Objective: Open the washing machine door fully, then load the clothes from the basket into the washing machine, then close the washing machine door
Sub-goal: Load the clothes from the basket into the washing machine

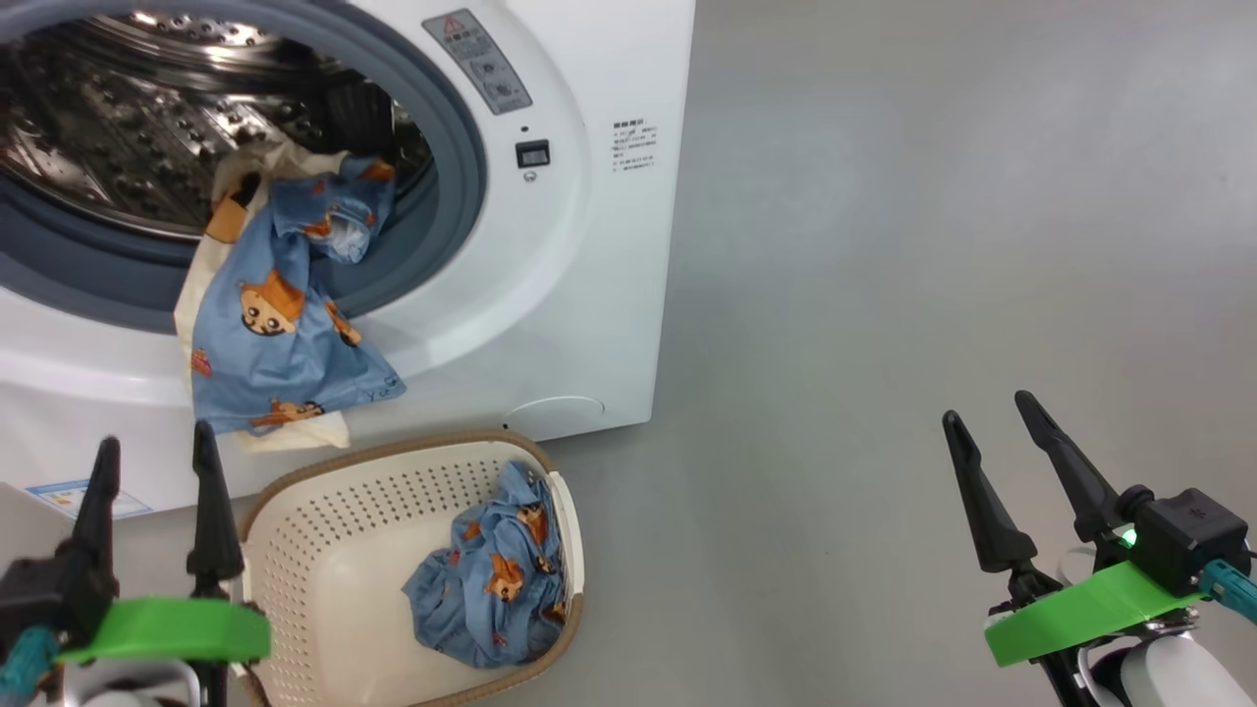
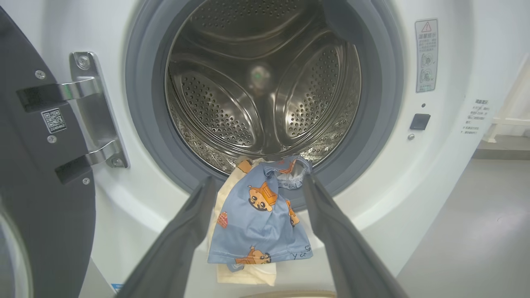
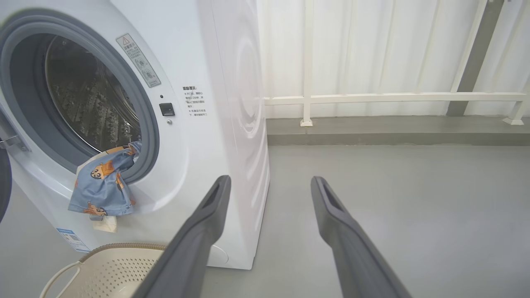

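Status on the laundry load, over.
Left tool, right tool open, empty. One garment hanging over drum lip, would foul closing; second garment in basket. Door open.

Floor (image 1: 884,245): smooth, plain grey.
Standing on it: big white washer (image 1: 609,324), at the left.
Also on it: cream basket (image 1: 324,550), just before the washer's front.

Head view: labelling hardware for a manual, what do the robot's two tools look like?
The left tool and right tool each have two long tapering black fingers on a black block, a bright green flat band and a teal cable.
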{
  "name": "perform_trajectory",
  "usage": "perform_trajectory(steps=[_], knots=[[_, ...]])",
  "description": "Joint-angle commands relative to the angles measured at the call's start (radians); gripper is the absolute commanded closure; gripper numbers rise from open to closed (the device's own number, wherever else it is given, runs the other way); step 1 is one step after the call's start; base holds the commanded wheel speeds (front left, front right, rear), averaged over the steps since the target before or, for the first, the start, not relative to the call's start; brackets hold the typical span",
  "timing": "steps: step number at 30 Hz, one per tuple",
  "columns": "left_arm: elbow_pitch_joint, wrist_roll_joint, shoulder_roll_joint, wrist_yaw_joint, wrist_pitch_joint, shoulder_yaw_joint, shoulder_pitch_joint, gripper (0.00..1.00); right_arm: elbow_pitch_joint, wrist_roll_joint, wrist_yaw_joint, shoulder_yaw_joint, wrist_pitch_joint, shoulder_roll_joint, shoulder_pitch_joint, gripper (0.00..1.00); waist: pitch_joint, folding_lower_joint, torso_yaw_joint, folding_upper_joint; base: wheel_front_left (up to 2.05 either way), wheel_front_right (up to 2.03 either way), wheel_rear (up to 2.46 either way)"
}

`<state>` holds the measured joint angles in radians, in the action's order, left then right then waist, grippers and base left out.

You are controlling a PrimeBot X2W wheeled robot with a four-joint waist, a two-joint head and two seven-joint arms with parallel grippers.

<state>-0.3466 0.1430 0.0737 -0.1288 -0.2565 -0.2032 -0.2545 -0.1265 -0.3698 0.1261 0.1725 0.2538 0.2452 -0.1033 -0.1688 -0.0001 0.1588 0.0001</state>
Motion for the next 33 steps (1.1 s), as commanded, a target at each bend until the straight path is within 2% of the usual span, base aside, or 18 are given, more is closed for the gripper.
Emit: perform_trajectory(steps=[1, 18, 33], knots=[[0.039, -0.005, 0.019, -0.002, -0.005, -0.034, 0.012, 0.00, 0.023, -0.004, 0.005, 0.009, 0.008, 0.017, 0.008, 0.00, 0.011, 0.0001, -0.005, -0.0001, 0.00, 0.00, 0.00], [0.165, 0.008, -0.018, -0.002, -0.005, -0.075, 0.206, 0.00, 0.023, -0.004, 0.005, -0.009, 0.008, 0.027, 0.050, 0.00, 0.063, 0.0001, -0.010, -0.0001, 0.00, 0.00, 0.00], [0.186, 0.010, -0.023, 0.001, -0.005, -0.070, 0.224, 0.00, 0.026, -0.003, 0.005, -0.019, 0.008, 0.027, 0.054, 0.00, 0.057, 0.0001, -0.003, -0.0001, 0.00, 0.00, 0.00]])
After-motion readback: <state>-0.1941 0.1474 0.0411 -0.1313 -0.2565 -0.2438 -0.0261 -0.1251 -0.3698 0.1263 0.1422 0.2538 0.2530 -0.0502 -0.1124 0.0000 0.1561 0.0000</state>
